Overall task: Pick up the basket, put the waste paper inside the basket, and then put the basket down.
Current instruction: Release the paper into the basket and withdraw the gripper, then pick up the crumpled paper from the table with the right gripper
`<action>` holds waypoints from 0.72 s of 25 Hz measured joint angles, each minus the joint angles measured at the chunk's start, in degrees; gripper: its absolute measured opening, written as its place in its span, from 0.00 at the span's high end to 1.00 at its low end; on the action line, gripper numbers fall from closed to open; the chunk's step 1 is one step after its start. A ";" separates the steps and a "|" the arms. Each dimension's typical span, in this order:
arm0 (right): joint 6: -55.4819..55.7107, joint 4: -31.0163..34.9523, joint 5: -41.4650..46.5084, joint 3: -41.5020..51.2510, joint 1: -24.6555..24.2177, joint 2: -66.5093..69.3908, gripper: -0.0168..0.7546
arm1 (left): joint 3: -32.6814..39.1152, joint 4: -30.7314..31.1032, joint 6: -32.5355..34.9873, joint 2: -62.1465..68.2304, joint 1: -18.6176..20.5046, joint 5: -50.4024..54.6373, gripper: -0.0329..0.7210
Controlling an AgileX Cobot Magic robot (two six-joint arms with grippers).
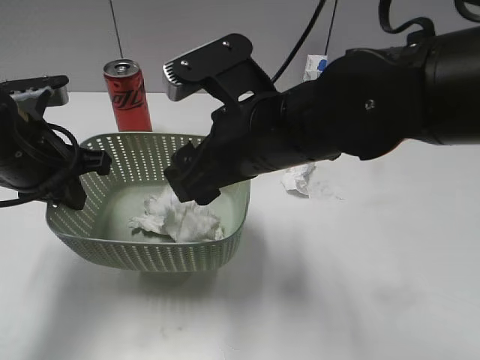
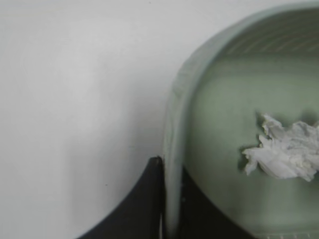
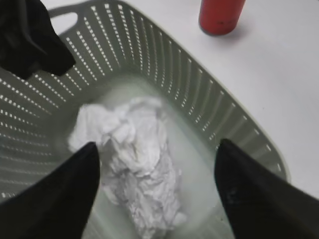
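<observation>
The pale green perforated basket is tilted, its left side held up by my left gripper, which is shut on the left rim. A crumpled white waste paper wad lies inside on the basket floor; it also shows in the left wrist view and the right wrist view. My right gripper hangs open just above that wad inside the basket, its fingers wide apart and empty. Another white wad lies on the table right of the basket.
A red soda can stands upright behind the basket; it shows at the top of the right wrist view. A small white carton with a blue corner stands at the back. The white table extends to the front and right.
</observation>
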 joint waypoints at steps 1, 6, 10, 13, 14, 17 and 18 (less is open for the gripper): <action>-0.11 -0.23 0.25 0.00 -0.28 0.06 0.21 | 0.00 0.00 0.08 0.00 0.00 0.00 0.96; 3.51 -0.44 0.37 0.00 -6.06 -1.69 0.20 | 0.00 -0.05 0.06 0.00 0.00 0.00 0.96; 7.31 -0.44 0.37 -0.12 -15.71 -1.27 0.21 | 0.00 -0.78 0.06 0.00 0.00 0.00 0.96; 9.01 -0.76 0.37 -0.93 -20.87 2.34 0.21 | 0.00 -1.24 0.07 0.00 0.00 0.00 0.96; 9.22 -1.40 0.37 -1.56 -21.76 4.21 0.21 | 0.00 -1.30 0.09 0.00 0.00 -0.05 0.96; 10.43 -3.81 0.57 -4.76 -22.64 10.68 0.21 | 0.00 -1.48 0.04 0.00 0.00 -0.05 0.96; 11.30 -4.39 1.07 -6.06 -22.75 13.14 0.21 | 0.00 -1.54 0.04 0.00 0.00 -0.05 0.96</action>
